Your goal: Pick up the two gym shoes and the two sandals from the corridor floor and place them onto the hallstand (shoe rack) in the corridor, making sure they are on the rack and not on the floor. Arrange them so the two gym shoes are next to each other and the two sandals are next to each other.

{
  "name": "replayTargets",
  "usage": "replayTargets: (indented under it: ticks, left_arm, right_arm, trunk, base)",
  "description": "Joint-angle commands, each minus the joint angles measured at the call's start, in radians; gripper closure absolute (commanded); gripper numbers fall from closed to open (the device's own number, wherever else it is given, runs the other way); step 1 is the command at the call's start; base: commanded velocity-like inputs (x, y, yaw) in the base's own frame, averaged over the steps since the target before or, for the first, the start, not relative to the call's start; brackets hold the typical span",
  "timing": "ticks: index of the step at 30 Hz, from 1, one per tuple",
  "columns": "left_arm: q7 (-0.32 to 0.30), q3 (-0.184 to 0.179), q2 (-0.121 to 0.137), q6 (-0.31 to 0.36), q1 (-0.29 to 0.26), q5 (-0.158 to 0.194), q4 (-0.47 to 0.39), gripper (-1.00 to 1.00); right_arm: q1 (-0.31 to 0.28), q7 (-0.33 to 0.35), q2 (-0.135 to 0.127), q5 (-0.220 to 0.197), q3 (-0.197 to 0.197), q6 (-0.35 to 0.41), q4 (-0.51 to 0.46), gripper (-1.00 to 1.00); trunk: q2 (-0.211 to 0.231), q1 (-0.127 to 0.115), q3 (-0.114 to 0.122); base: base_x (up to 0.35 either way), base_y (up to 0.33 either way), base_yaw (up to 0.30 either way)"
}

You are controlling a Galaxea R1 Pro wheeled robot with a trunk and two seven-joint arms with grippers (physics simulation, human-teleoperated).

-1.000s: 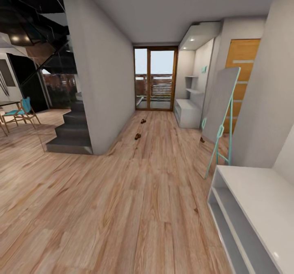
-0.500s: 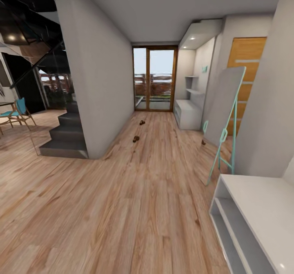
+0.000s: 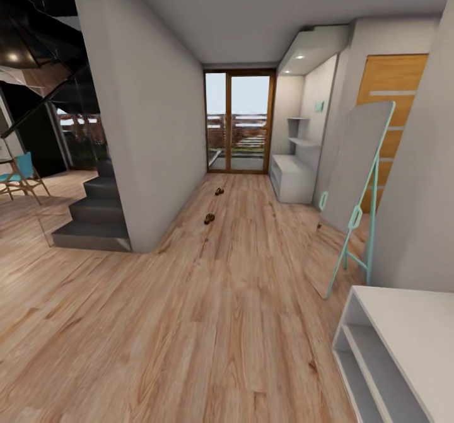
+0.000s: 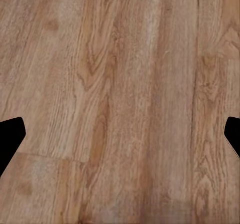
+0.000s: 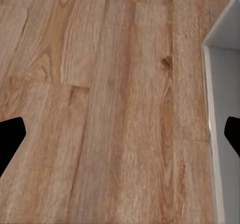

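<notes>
Sandals point(image 3: 209, 219): lying apart on the floor point(image 3: 189, 322) — rack point(image 3: 291, 177) beyond.
Jaws: both spread wide — nothing held.

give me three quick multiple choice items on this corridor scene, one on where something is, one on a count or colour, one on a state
1. Where do the two sandals lie?
A. on the corridor floor, down toward the glass door
B. on the hallstand
C. on the stairs

2. What colour is the frame of the leaning mirror?
A. red
B. turquoise
C. black

3. How are both grippers?
A. shut on a sandal
B. shut on nothing
C. open over bare floor

Answers:
1. A: the sandals sit on the corridor floor, the hallstand stands apart.
2. B: the mirror has turquoise legs.
3. C: the left gripper and right gripper show fingertips wide apart.
</notes>
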Motion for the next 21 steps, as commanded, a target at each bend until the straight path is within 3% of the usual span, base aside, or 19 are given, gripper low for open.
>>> replayTargets:
  ticks: [1,21]
  left_arm:
    - [-0.001,0.001,0.000,-0.003,-0.001,0.003,0.001,-1.00]
    - [-0.001,0.001,0.000,-0.003,-0.001,0.002,0.001,-1.00]
  right_arm:
    - [-0.001,0.000,0.000,-0.002,0.002,-0.003,0.007,-1.00]
    - [-0.001,0.000,0.000,-0.003,0.003,-0.003,0.019,-1.00]
  trunk:
    - [0.000,0.001,-0.001]
    - [0.000,0.001,-0.001]
  base:
    - [0.339,0.000,0.000]
    - [0.339,0.000,0.000]
